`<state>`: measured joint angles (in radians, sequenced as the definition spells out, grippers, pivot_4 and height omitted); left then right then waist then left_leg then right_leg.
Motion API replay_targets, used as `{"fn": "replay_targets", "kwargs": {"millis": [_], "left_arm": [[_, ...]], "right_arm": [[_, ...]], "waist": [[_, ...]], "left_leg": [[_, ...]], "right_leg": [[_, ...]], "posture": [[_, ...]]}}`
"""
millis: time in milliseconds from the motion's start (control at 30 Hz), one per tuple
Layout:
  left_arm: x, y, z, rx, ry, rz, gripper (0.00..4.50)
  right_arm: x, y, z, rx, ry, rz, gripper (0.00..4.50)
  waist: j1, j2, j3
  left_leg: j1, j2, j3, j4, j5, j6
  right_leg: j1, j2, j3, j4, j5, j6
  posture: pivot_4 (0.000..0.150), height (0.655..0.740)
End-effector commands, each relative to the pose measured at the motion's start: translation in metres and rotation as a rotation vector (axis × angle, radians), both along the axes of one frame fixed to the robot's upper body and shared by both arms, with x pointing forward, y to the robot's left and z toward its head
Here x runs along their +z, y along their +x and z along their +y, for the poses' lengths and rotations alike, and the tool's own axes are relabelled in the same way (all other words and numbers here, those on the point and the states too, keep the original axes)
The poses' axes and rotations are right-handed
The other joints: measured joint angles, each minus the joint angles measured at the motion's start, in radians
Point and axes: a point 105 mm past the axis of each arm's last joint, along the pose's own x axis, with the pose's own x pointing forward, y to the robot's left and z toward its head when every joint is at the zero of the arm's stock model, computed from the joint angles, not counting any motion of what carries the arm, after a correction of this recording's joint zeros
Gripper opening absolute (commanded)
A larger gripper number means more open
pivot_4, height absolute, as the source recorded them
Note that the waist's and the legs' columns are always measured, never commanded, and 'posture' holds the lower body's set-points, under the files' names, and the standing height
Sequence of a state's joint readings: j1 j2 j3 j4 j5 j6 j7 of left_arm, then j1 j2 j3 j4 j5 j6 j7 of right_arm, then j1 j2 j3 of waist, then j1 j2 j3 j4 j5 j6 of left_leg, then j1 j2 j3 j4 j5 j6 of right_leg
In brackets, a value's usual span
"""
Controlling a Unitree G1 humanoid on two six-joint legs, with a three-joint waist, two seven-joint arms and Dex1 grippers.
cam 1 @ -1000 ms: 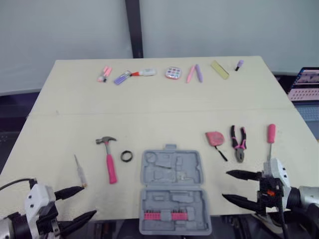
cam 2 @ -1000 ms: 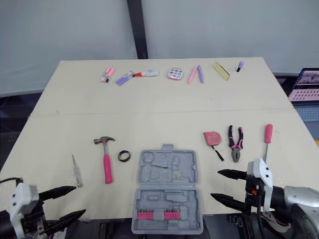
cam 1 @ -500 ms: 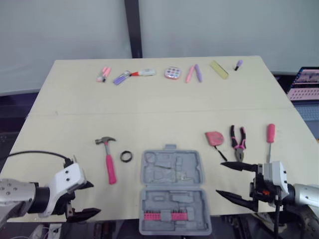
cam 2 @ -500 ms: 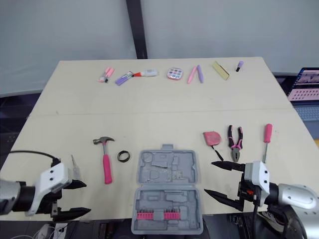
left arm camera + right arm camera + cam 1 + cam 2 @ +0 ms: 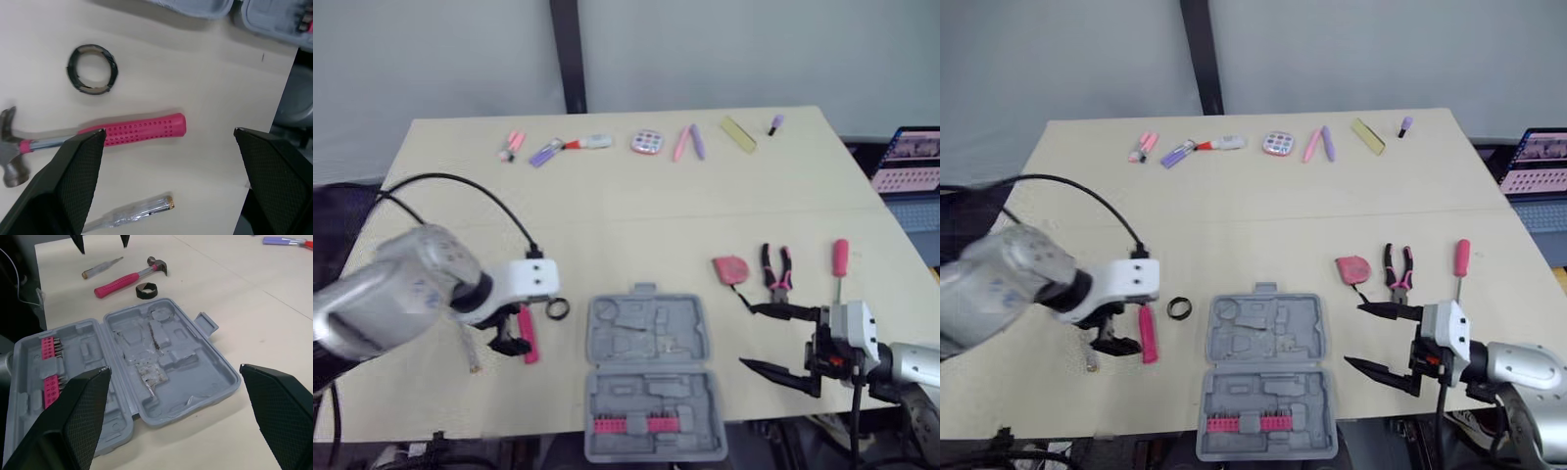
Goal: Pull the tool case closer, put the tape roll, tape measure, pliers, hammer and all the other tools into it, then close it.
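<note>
Far edge of tabletop [image 5: 626, 211], one loose row from left corner toward right corner:
- pink marker [image 5: 512, 145], then purple marker [image 5: 546, 154], near each other
- white pen [image 5: 585, 143] with red tip, just beside the purple marker
- round pink palette [image 5: 648, 142], coloured dots on its face
- pink pen [image 5: 682, 143] and purple pen [image 5: 697, 143], side by side
- yellow-green strip [image 5: 738, 134], lying flat and angled
- small purple cap-like piece [image 5: 773, 124], nearest right corner

Off the right edge: open laptop [image 5: 909, 162], screen lit. Behind the far edge: dark upright post [image 5: 566, 54]
</note>
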<state>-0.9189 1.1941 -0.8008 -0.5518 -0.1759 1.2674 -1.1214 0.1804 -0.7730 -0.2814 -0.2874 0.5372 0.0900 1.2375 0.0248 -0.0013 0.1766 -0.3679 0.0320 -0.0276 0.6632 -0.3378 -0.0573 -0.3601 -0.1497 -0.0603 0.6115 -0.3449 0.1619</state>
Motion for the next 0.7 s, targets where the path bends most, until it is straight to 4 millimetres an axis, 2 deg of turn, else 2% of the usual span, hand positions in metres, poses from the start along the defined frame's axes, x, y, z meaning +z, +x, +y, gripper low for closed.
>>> {"fn": "replay_targets", "kwargs": {"millis": [33,200,700], "left_arm": [[-0.008,0.009,-0.003,0.027,0.075,-0.014,4.5],[-0.017,0.014,-0.001,0.028,0.167,-0.073,4.5],[-0.025,0.012,-0.03,-0.025,0.17,-0.114,4.5]], "right_arm": [[0.007,-0.002,-0.001,0.024,-0.003,-0.01,4.45],[0.009,-0.001,-0.003,0.028,-0.015,0.002,4.45],[0.022,0.003,-0.012,0.065,-0.063,0.038,4.45]], "waist": [[0.0,0.0,0.0],[0.0,-0.001,0.001],[0.003,-0.002,0.001]], "left_leg": [[0.0,0.0,0.0,0.0,0.0,0.0],[-0.001,0.0,-0.001,0.001,0.0,0.0],[-0.001,0.0,-0.002,0.003,0.0,0.0]], "right_leg": [[0.0,0.0,0.0,0.0,0.0,0.0],[0.0,0.0,0.0,0.0,0.0,0.0],[0.001,0.0,-0.001,0.0,0.0,0.0]], "posture": [[0.15,0.74],[0.15,0.74],[0.15,0.74]]}}
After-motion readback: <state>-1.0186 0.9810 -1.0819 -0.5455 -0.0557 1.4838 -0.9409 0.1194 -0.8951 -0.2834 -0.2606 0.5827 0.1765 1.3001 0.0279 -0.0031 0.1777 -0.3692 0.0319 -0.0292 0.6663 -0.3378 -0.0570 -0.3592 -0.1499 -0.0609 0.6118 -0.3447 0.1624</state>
